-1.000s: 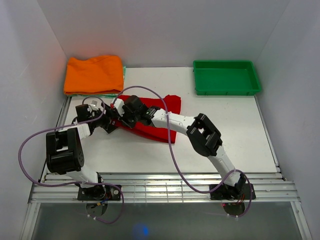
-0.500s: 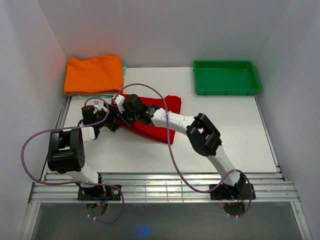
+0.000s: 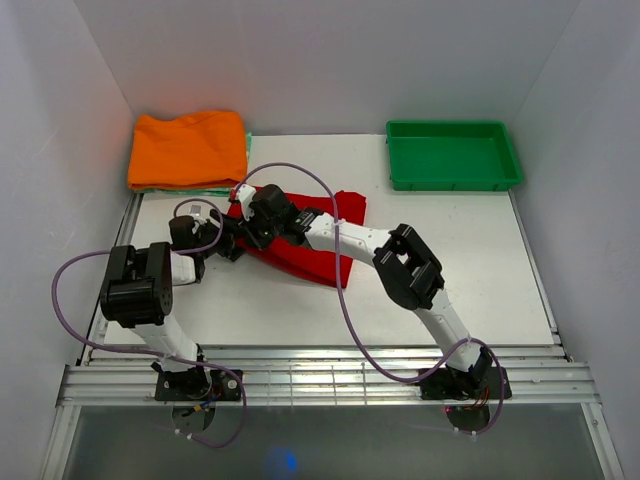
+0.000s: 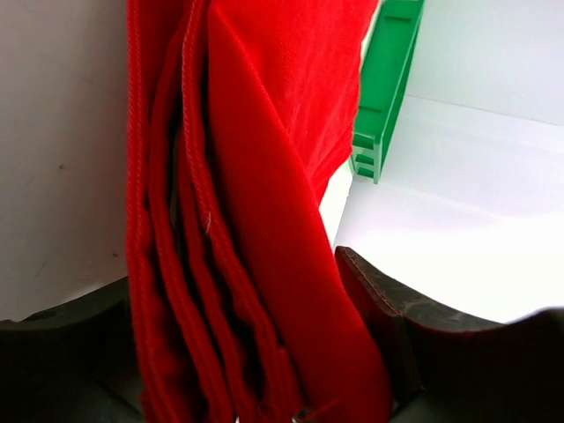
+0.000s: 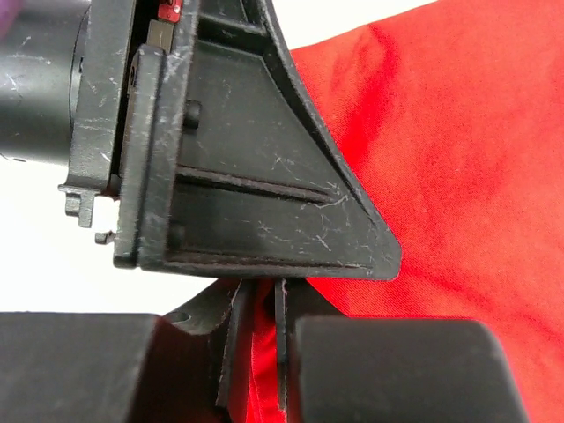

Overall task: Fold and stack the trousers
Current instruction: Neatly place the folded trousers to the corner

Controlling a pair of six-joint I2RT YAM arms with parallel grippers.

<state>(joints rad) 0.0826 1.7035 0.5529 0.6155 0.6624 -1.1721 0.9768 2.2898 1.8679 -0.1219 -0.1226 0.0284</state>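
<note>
At the near edge of the white table (image 3: 450, 270) the 2 arms stand on their bases and both reach toward the left middle, where their pincers meet at 1 end of the trousers (image 3: 318, 258). The left gripper (image 4: 233, 339) has its fingers (image 4: 374, 295) set apart on either side of a thick folded edge of red cloth, and the stacked layers and stitched seams fill the gap between them; whether they press on it cannot be told. Just beside it, the right gripper (image 5: 258, 361) has its jaws drawn together, clamped on a thin fold of the same red cloth. The trousers lie as a compact red bundle left of the table's centre, running right from the pincers and partly under the right forearm. Farther back, an orange folded garment (image 3: 187, 148) sits at the far left corner, well apart from the green tray (image 3: 455, 184) at the far right
</note>
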